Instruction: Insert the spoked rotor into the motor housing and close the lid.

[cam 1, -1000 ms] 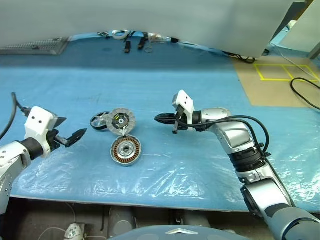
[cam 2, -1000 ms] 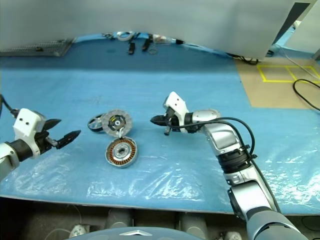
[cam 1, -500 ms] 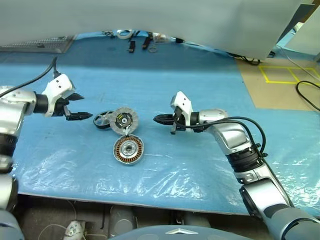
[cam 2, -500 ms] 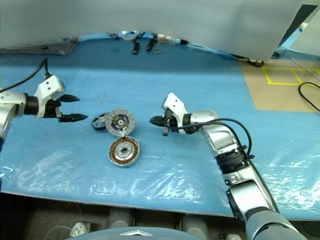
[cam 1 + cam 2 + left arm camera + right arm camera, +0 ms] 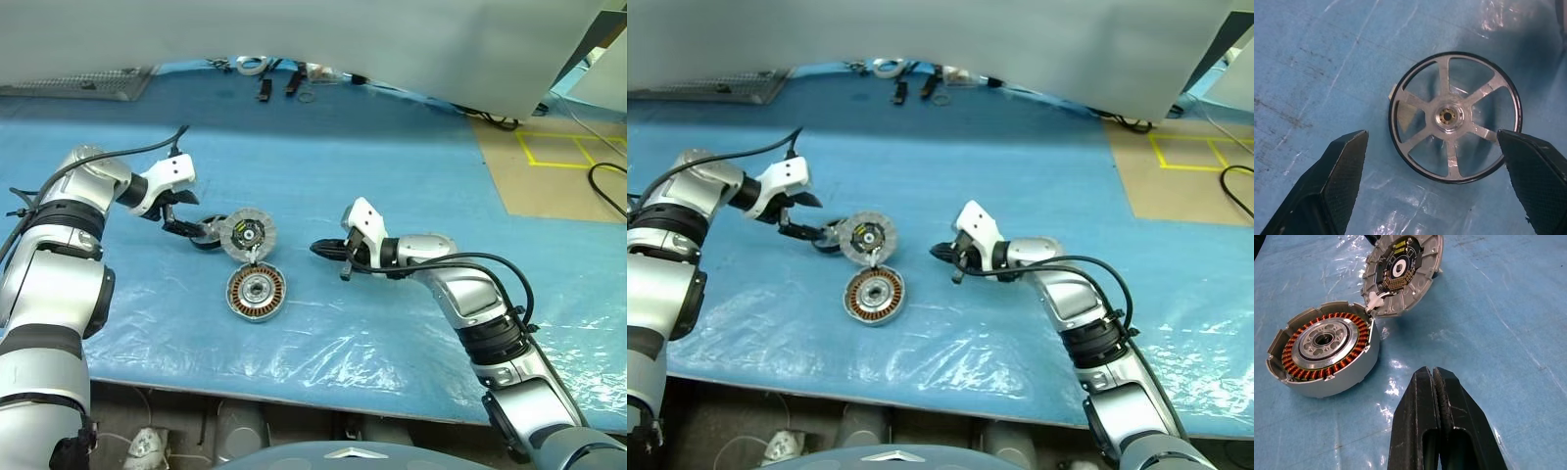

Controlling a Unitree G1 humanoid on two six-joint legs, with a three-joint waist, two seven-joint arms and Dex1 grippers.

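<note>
we have our left gripper (image 5: 1435, 161) spread wide over the spoked rotor (image 5: 1455, 117), and in the left wrist view the wheel lies flat on the blue plastic-covered table (image 5: 392, 176) between the two black fingers (image 5: 1334, 181), one to each side of its rim and neither touching it. we judge that this stance is there so the fingers can close across the rim for a pickup; the rotor is not yet held. in the left eye view the rotor (image 5: 208, 233) sits left of centre, partly tucked behind the lid (image 5: 247, 233), which is why we come at it from the left side of the frame.

the lid stands tilted, its radial face with the black-and-yellow centre turned up toward us, its lower edge right at the rim of the motor housing (image 5: 257, 294) just below it; a small white connector seems to tie the two. the housing lies open, copper windings showing around the metal centre, so the rotor has a clear way in.

our right gripper (image 5: 315, 250) is clenched on nothing, fingers pressed together, hovering at frame centre to the right of the lid and housing, apart from both. we judge it is parked there to stay out of the way, near enough to steady the lid later.
</note>
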